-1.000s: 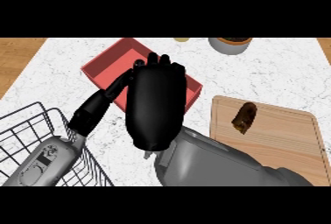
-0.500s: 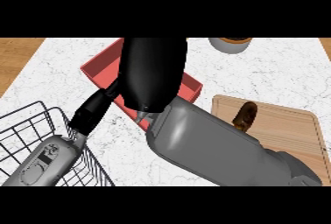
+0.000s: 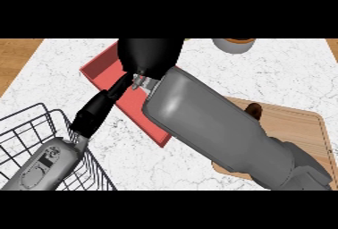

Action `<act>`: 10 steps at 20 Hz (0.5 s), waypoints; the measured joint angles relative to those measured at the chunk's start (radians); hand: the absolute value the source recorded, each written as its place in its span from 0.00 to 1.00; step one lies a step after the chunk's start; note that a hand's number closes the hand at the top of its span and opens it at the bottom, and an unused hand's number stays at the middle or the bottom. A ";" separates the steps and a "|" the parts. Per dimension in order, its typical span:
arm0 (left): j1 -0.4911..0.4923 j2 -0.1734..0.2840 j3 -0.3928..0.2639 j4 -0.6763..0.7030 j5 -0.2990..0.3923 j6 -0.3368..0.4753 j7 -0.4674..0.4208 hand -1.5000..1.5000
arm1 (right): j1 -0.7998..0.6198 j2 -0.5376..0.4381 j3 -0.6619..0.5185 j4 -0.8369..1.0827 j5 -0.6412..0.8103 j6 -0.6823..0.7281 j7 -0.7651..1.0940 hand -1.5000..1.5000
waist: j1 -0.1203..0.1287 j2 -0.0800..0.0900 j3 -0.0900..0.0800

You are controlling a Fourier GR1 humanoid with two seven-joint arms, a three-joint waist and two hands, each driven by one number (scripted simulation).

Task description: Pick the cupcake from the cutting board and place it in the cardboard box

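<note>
**Forearm crosses the worktop while the cupcake sits on the board**

Forearm and right hand (image 3: 148, 53) fill the middle of the head view: the grey arm runs from the lower right corner up to the black hand, which lies over the upper part of the red box (image 3: 105, 71). Only the back of this hand shows, so I cannot tell whether its fingers are apart or closed.

The left hand (image 3: 95, 109) comes in from the lower left, its grey forearm lying over the wire basket (image 3: 26, 129). Its dark fingers stretch out straight toward the red box and reach its near rim; they hold nothing.

The cupcake (image 3: 255, 109), a small brown shape, stands on the cutting board (image 3: 300, 129) at the right, just beside the edge of the right forearm, which hides part of it. The board lies on the white marbled worktop (image 3: 52, 76), partly under the arm.

A round brown-and-white container (image 3: 232, 44) sits at the top edge of the worktop, cut off by the view.
</note>
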 measured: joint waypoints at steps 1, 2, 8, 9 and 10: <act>0.001 0.002 0.000 -0.003 0.001 -0.001 -0.002 0.50 | -0.006 0.000 -0.003 0.029 -0.005 -0.004 -0.002 1.00 | 0.000 0.001 0.000; -0.003 0.000 -0.004 -0.001 -0.002 0.003 -0.003 0.50 | -0.011 0.000 0.000 0.050 -0.015 -0.007 -0.002 1.00 | 0.001 0.003 0.001; -0.013 0.000 -0.017 0.003 -0.005 0.019 -0.006 0.50 | -0.008 0.001 0.008 0.184 -0.054 -0.050 -0.013 1.00 | 0.002 0.010 0.003; -0.015 0.002 -0.016 0.001 0.000 0.016 -0.007 0.50 | 0.000 0.001 0.007 0.205 -0.063 -0.060 -0.015 1.00 | 0.005 0.012 0.003; -0.016 0.000 -0.018 0.002 -0.002 0.017 -0.009 0.50 | 0.010 0.001 0.004 0.214 -0.073 -0.072 -0.014 1.00 | 0.007 0.012 0.003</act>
